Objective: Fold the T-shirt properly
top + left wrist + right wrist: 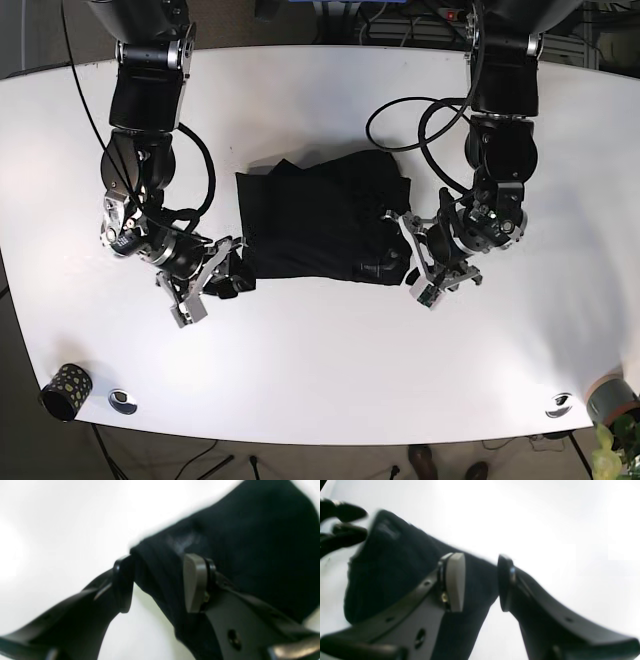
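Surface: white table (330,380) with rounded corners, evenly lit (soft glare in both wrist views).
Floor: dark, visible beyond the table's edges.
Rear: cables (400,25) and equipment behind the far edge.
Near edge: patterned cup (63,390), potted plant (610,450).

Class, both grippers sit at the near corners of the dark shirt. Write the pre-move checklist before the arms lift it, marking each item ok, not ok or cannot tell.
1. T-shirt fabric lies between left gripper fingers: ok.
2. Fabric lies between right gripper fingers: ok.
3. Both grips pinched firmly: cannot tell; gaps show and the wrist views are blurred.
4. Shirt lies flat: not ok, wrinkled and bunched.
5. White table in front of the shirt is bare: ok.
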Robot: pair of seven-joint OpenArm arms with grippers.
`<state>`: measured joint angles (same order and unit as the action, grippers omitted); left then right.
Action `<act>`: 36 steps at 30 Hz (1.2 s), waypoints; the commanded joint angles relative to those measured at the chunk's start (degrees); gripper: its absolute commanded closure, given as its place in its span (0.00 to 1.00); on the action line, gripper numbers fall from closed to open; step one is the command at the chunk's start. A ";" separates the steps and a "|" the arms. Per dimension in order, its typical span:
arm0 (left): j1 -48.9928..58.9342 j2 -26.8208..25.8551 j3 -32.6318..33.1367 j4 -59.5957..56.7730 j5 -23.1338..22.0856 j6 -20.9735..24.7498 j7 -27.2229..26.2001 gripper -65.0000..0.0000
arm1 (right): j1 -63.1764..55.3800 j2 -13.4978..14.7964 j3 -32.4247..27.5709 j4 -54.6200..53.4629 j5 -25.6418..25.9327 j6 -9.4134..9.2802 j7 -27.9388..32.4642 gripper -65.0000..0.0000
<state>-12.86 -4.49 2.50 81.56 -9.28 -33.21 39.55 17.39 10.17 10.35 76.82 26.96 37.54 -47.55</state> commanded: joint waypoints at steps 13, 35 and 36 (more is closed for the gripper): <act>13.17 1.99 10.38 19.67 -0.61 -0.15 5.77 0.55 | 9.12 3.58 -6.17 -20.07 0.34 0.13 13.75 0.69; 7.37 -3.20 0.62 2.97 -0.52 -0.15 5.42 0.55 | 5.16 6.66 -16.99 -27.45 0.51 0.83 25.79 0.69; 6.49 -3.90 0.62 2.09 -0.52 -0.15 5.42 0.55 | 4.02 6.75 -16.99 -25.70 0.51 0.83 25.09 0.69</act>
<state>-4.91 -6.87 3.18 84.42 -9.08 -33.36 45.67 21.52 15.90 -6.83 47.55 27.22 38.46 -21.65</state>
